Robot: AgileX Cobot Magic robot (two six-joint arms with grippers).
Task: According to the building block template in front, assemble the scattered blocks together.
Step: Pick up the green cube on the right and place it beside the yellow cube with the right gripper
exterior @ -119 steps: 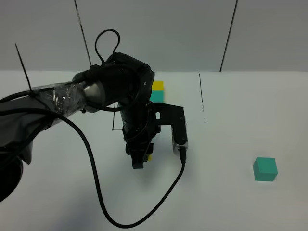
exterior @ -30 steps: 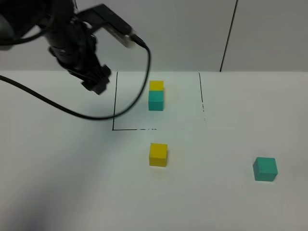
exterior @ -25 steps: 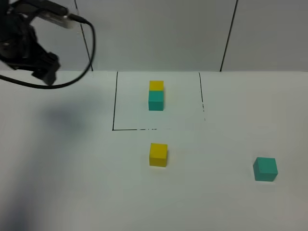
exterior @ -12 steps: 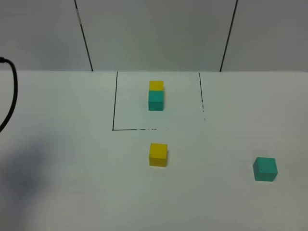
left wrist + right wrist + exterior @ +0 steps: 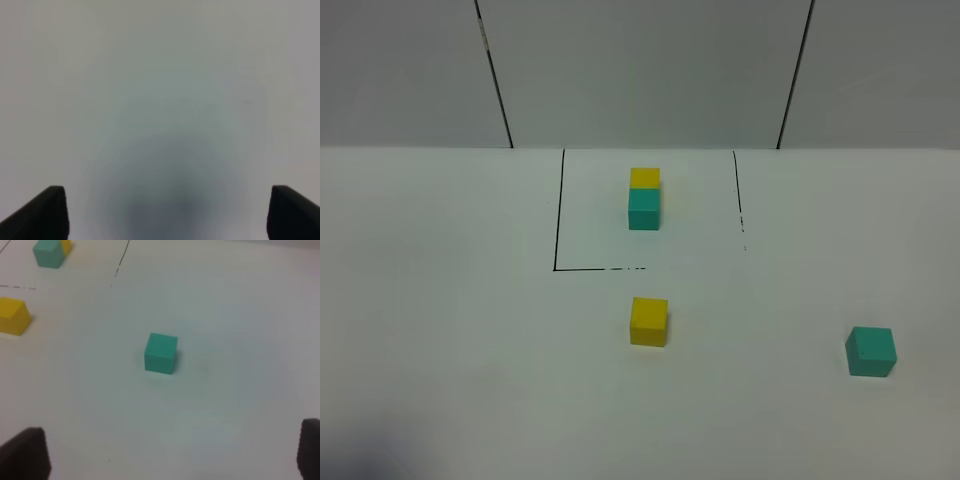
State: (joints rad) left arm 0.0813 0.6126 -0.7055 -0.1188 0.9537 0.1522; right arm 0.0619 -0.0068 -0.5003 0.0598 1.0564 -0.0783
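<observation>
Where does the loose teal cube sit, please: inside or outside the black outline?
Outside: the loose teal cube lies well apart from the black outline, nearer the camera.

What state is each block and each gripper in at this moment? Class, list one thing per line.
building block template: its yellow and teal cubes touch, already assembled.
loose yellow cube: standing alone, ungripped, not joined.
loose teal cube: standing alone, ungripped, well apart from the yellow one.
left gripper: open, empty.
right gripper: open, empty.
</observation>
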